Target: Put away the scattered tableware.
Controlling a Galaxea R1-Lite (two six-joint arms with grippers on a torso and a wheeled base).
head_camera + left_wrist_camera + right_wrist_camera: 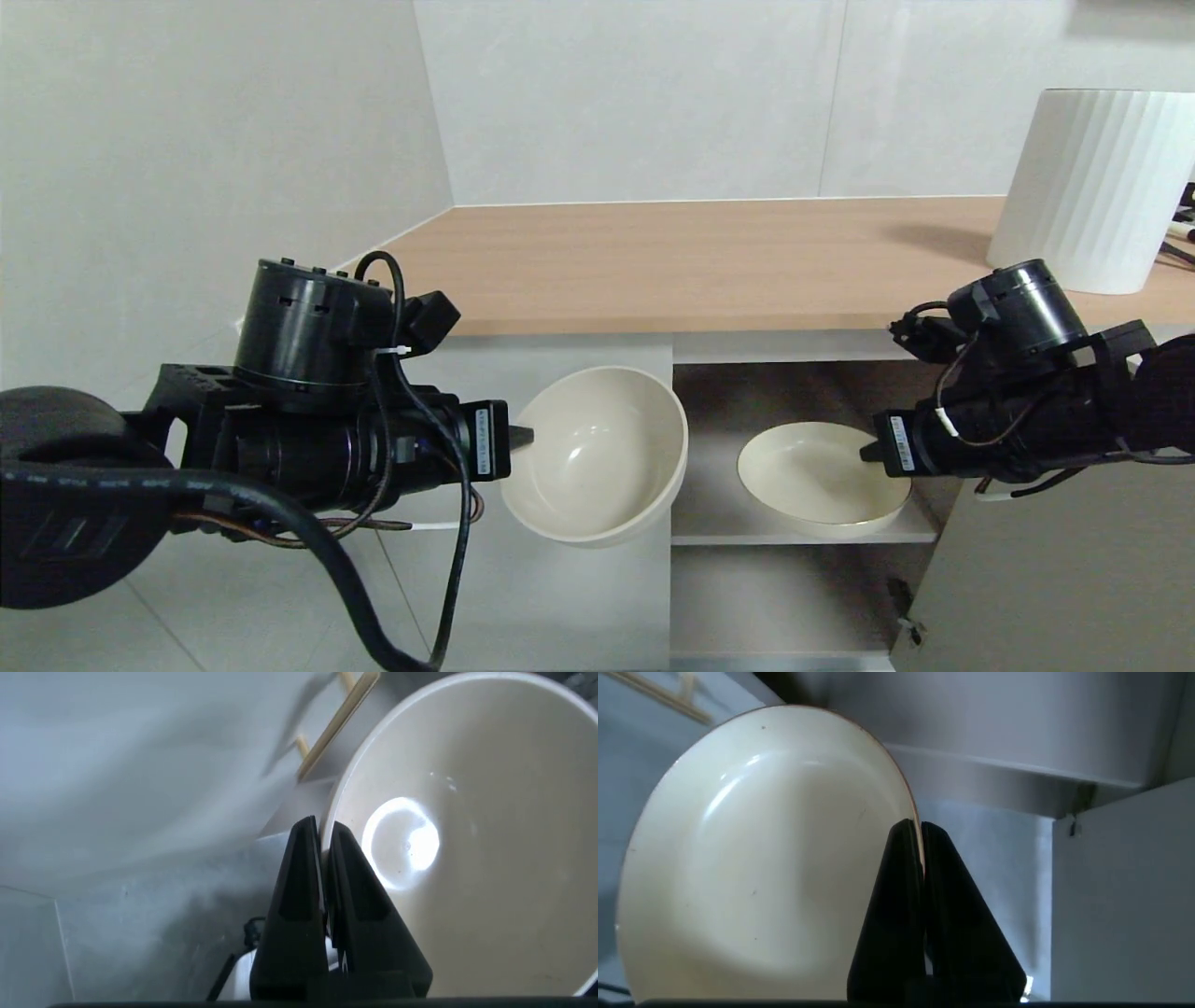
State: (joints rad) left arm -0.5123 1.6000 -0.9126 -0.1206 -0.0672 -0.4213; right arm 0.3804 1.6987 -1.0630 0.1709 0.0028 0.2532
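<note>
Left gripper [525, 436] is clamped shut on the rim of the cream bowl [597, 457]. From the head view you barely get one fingertip poking past the bulky wrist; the rest is hidden. The left wrist view is clearer: the gripper [326, 833] pinches the rim with one finger inside and one outside, and the bowl [486, 831] runs off the frame. The bowl hangs tilted in the air straight out from that gripper, its opening toward the head camera, below the front edge of the wooden table [700, 261].

Next over, the cabinet is open and the plate [808, 471] is in the compartment over the shelf [709, 527]. The right gripper [866, 453] is closed on the plate's rim on the side nearest it. In the right wrist view the gripper [920, 833] nips the thin edge of the plate [766, 849]. Honestly can't tell if the plate rests on the shelf or floats just above it.

Beyond the right gripper, a ribbed white container [1092, 187] stands on the table, partly cut off, with some dark bits beside it too clipped to identify.
</note>
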